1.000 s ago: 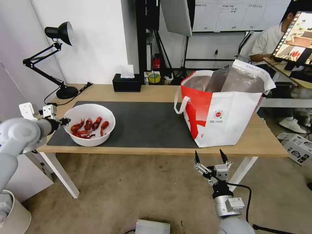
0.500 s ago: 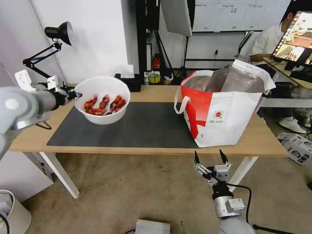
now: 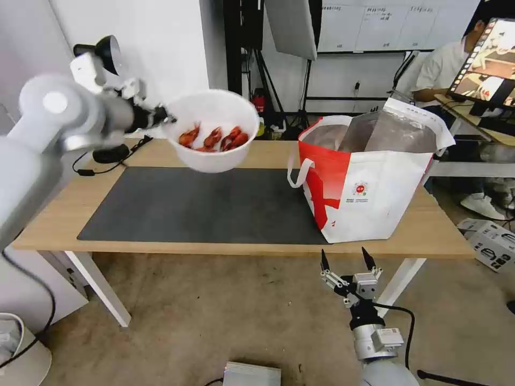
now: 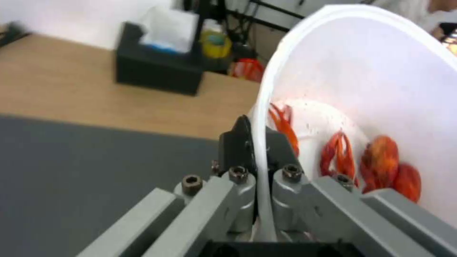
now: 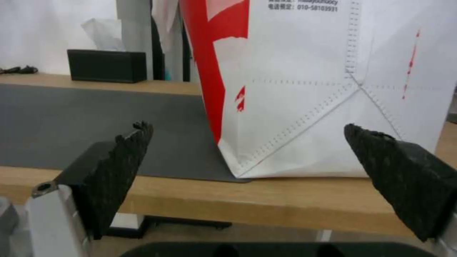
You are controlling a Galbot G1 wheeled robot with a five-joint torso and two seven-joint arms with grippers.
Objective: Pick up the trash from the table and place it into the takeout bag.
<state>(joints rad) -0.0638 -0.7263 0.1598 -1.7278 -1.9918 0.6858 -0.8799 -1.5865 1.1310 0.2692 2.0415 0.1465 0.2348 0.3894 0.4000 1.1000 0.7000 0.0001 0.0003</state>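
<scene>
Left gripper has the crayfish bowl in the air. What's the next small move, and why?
Probably carry it further toward the robot's right, to above the takeout bag's open mouth. The left gripper pinches the rim of the bowl, which hangs tilted above the table, short of the bag. The right gripper waits open in front of the table edge.

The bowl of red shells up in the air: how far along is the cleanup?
In hand: the left gripper is shut on the rim of the bowl, holding it above the table, short of the bag. Done: the grey mat carries no trash. Left: the bowl is not yet in the bag. The right gripper hangs open in front of the table's front edge.
</scene>
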